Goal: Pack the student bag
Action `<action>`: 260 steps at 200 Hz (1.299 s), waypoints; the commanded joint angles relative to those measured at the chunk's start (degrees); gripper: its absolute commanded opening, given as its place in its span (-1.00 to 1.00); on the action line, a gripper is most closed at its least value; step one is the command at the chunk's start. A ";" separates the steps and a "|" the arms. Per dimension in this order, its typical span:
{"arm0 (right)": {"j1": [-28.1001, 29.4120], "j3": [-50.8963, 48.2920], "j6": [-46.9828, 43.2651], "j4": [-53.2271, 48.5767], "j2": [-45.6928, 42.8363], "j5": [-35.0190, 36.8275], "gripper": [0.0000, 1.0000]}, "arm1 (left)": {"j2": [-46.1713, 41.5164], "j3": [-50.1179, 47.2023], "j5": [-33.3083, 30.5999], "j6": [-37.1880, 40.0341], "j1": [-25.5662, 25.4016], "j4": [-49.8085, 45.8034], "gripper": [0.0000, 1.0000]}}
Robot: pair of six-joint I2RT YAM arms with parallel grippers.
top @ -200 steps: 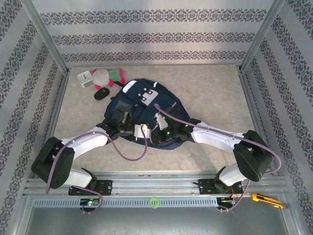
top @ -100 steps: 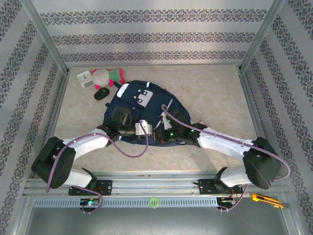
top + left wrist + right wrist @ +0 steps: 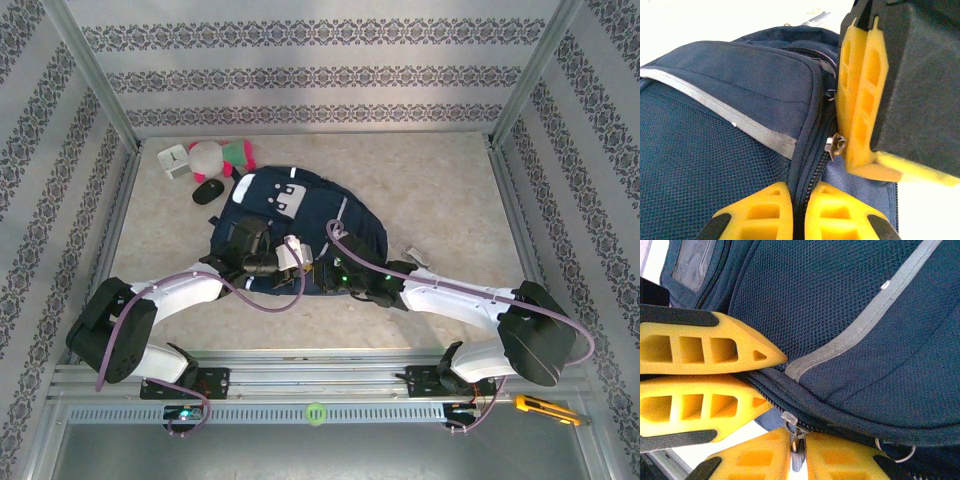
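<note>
The student bag (image 3: 290, 225) is a large navy fabric backpack lying flat on the tabletop (image 3: 440, 180), around its middle and a little toward its left side. Its grey-white front patches (image 3: 285, 195) face up at the end nearest the tabletop's far edge. Thin pale reflective stripes cross its mesh panels. A dark zip runs along the end nearest the tabletop's near edge, partly open, and carries a small metal zip pull (image 3: 835, 144).
</note>
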 commanded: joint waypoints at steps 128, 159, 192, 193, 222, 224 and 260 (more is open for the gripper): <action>1.68 -4.73 6.21 -1.13 1.99 16.18 -0.39 | 0.46 1.41 7.47 -10.76 0.34 11.75 -1.00; 1.68 -4.71 5.39 -1.79 2.20 18.28 -0.66 | 0.35 1.46 7.12 -10.73 0.32 11.55 -1.00; 0.17 -5.80 1.40 -7.30 -2.60 17.30 -1.00 | -0.75 1.33 5.45 -5.99 1.38 6.64 -1.00; 0.05 -5.90 1.19 -7.40 -2.84 17.10 -1.00 | -0.77 1.31 5.42 -5.92 1.49 6.47 -1.00; -6.34 -8.73 -4.98 -10.35 -9.49 8.29 -1.00 | -1.90 1.21 5.83 -1.41 3.83 0.98 -1.00; -7.02 -8.90 -5.25 -10.59 -9.88 7.65 -1.00 | -1.97 1.18 5.81 -1.14 3.97 0.60 -1.00; -15.95 -8.62 -13.30 -14.60 -12.27 -2.72 -1.00 | -3.10 1.53 7.03 2.80 5.17 -5.07 -1.00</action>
